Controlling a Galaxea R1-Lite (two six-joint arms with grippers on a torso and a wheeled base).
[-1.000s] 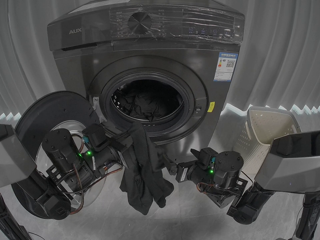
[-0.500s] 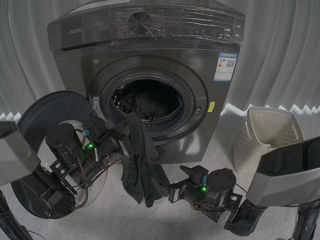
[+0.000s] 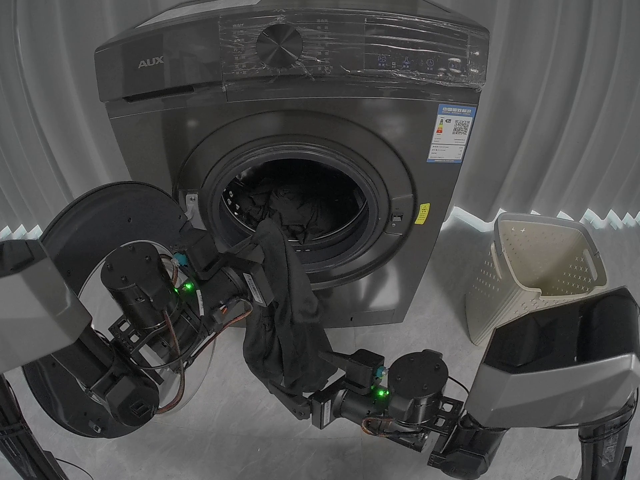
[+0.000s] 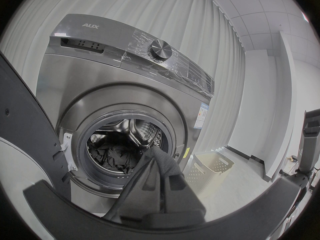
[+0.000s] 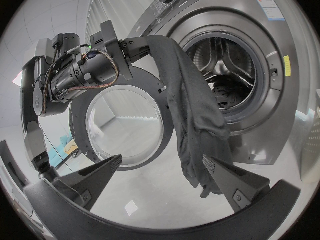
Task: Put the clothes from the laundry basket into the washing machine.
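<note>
One black cloth garment (image 3: 287, 308) hangs from the left gripper (image 3: 259, 247), whose fingers are pinched on its upper fold just before the lower rim of the drum opening. Dark grey front-loading washing machine (image 3: 287, 118): round door (image 3: 110, 218) swung open to the robot's left; further black clothes (image 3: 293, 201) lie inside the drum. Right gripper (image 5: 160, 160) sits low, beneath the garment, fingers spread wide; the garment's lower end hangs against one finger. White perforated plastic laundry basket (image 3: 540, 261) stands on the floor, right of the machine.
</note>
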